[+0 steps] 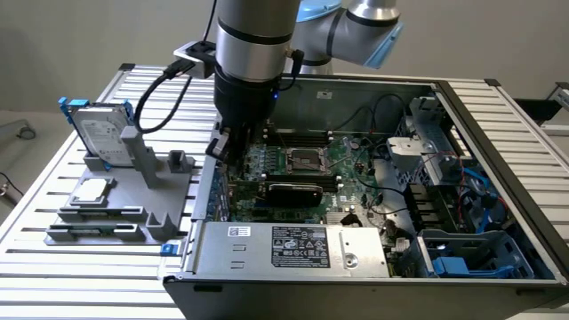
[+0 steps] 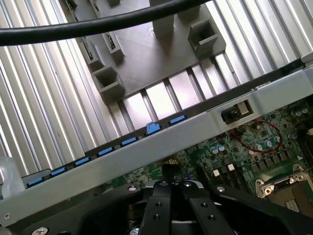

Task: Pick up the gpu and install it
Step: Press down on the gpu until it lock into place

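Observation:
The gpu [image 1: 294, 193], a card with a glossy black rounded shroud, stands on edge on the green motherboard [image 1: 351, 183] inside the open computer case [image 1: 498, 133], just in front of the processor socket [image 1: 303, 160]. My gripper [image 1: 229, 157] hangs over the motherboard's side nearest the exterior view's left, close to the case wall and a short way from the gpu, not touching it. In the wrist view the gripper [image 2: 171, 185] has its fingers [image 2: 159, 200] pressed together with nothing visibly held, above the board beside the case wall [image 2: 195, 132].
A grey fixture [image 1: 116, 207] on the slatted table holds a silver hard drive with blue rails [image 1: 100, 133] and a small square processor chip [image 1: 92, 191]. The power supply [image 1: 294, 247] fills the left part of the case's near side in the exterior view. A black cable [image 2: 98, 24] crosses the wrist view.

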{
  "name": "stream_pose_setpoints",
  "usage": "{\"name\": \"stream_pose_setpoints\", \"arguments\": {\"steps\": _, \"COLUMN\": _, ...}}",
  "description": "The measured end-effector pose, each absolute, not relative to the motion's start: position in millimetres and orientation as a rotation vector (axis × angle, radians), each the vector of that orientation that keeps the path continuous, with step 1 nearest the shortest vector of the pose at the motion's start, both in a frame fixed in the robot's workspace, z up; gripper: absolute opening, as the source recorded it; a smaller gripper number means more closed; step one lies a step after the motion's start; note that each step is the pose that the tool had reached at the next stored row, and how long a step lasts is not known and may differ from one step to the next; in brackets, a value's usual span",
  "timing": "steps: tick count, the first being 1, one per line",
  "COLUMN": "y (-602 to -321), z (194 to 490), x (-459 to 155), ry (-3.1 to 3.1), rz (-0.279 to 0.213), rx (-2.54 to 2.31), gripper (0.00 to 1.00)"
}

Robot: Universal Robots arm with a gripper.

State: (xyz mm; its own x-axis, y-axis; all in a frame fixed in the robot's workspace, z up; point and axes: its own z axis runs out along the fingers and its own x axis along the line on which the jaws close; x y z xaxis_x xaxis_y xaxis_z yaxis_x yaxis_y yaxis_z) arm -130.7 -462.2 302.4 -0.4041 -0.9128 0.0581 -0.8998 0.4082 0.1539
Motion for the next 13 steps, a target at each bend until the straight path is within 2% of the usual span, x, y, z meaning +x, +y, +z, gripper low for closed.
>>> {"name": "stream_pose_setpoints", "arguments": {"steps": 13, "y": -458.3, "z": 297.0, "x": -131.7, "ry": -2.525, "rz": -0.141, "rx": 1.624, "gripper": 0.11}}
